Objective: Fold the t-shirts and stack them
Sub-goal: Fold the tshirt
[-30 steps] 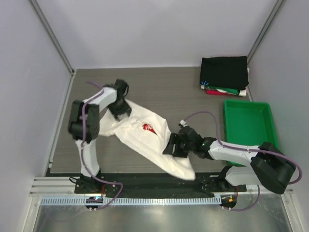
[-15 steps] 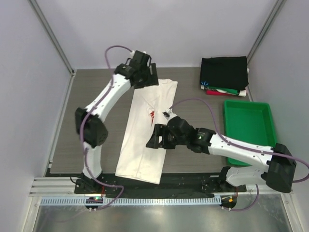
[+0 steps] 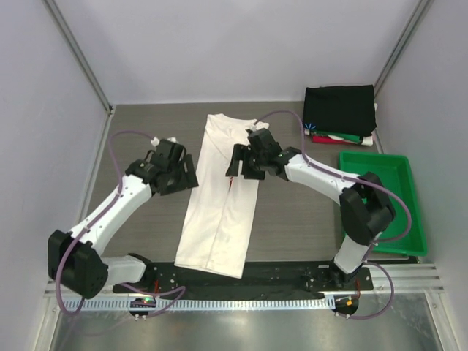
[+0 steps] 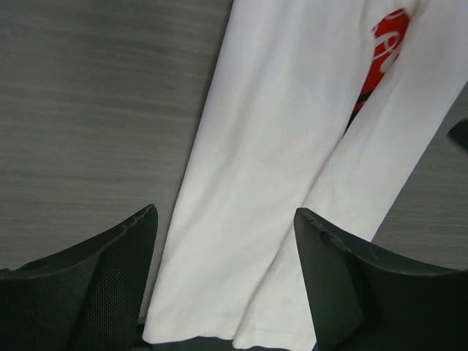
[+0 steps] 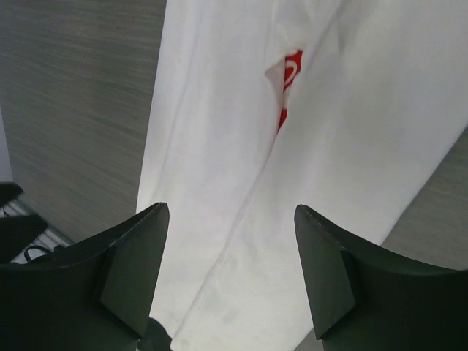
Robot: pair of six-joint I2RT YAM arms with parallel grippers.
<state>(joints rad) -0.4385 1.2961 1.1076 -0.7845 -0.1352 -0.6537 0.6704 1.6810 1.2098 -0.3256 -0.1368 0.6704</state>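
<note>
A white t-shirt [image 3: 219,212] with a red print lies as a long narrow strip, both sides folded in, running from the far middle of the table to its near edge. A sliver of red print [image 4: 384,44] shows in the fold. My left gripper [image 3: 187,172] hovers open just left of the strip, nothing between its fingers [image 4: 227,219]. My right gripper [image 3: 235,162] is open above the strip's upper half, with the cloth and print [image 5: 289,80] below and apart from it [image 5: 230,212]. More folded t-shirts [image 3: 340,110] are stacked at the back right, a black one on top.
A green plastic tray [image 3: 376,191] stands at the right edge, just in front of the stack. Grey walls with metal rails close in the table on the left, right and back. The black base rail [image 3: 241,281] runs along the near edge under the shirt's hem.
The shirt went from a crumpled heap to a straight flat strip. My left gripper came back from the collar end to the strip's left side. My right gripper moved farther up the shirt.
</note>
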